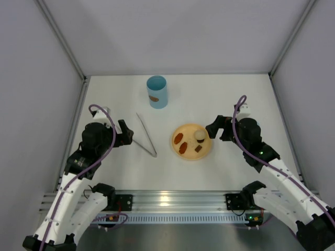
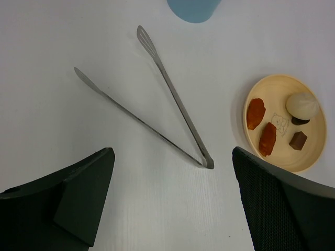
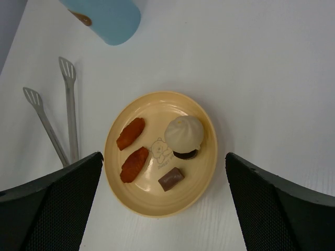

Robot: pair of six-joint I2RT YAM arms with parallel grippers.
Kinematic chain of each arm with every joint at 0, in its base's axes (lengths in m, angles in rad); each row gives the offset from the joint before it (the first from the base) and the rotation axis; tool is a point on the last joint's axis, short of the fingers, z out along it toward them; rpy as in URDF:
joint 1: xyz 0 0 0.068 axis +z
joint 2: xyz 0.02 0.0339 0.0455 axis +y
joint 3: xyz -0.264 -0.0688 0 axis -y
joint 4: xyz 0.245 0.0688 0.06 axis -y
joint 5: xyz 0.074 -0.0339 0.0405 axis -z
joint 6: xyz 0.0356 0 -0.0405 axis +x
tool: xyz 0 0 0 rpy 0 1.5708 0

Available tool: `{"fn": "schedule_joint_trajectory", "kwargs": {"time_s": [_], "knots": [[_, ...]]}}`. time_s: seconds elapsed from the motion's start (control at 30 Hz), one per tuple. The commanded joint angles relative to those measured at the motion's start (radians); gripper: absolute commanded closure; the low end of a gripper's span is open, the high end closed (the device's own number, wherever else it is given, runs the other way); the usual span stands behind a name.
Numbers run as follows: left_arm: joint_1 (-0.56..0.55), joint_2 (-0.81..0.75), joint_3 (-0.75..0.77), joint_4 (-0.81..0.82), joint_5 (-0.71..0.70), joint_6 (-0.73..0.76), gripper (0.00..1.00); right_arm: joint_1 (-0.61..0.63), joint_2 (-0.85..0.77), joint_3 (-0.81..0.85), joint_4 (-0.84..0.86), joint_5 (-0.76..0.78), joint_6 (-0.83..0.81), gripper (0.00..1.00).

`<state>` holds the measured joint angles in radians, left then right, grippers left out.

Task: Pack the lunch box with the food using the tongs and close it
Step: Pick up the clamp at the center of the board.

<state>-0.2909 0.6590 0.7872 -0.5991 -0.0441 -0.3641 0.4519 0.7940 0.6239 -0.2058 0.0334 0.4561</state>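
Note:
The light blue lunch box [image 1: 157, 91] stands upright at the back of the table, its top open. Silvery tongs [image 1: 146, 135] lie flat in a narrow V, left of a yellow-orange plate [image 1: 178, 149]. On the plate sits the food: two reddish-brown ovals [image 3: 131, 134] [image 3: 134, 163], a dark brown chunk [image 3: 171, 179] and a cream bun [image 3: 183, 134]. My left gripper [image 1: 130, 134] hovers open just left of the tongs [image 2: 157, 104], holding nothing. My right gripper [image 1: 215, 128] is open beside the plate's right rim [image 3: 209, 157], empty too. No lid shows.
White table surface [image 1: 241, 99] with grey side walls. An aluminium rail [image 1: 172, 201] carrying both arm bases runs along the near edge.

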Motion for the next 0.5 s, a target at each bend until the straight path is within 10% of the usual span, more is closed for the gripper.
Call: {"fn": "schedule_joint_trajectory", "kwargs": {"time_s": [0.0,0.47], "knots": [[-0.002,-0.006,-0.005,0.01,0.009,0.01,0.01,0.022,-0.009,0.053,0.014,0.016,0.007,0.0],[-0.002,-0.007,-0.006,0.012,0.012,0.01,0.01,0.022,-0.006,0.051,0.003,0.016,0.01,0.0]]}}
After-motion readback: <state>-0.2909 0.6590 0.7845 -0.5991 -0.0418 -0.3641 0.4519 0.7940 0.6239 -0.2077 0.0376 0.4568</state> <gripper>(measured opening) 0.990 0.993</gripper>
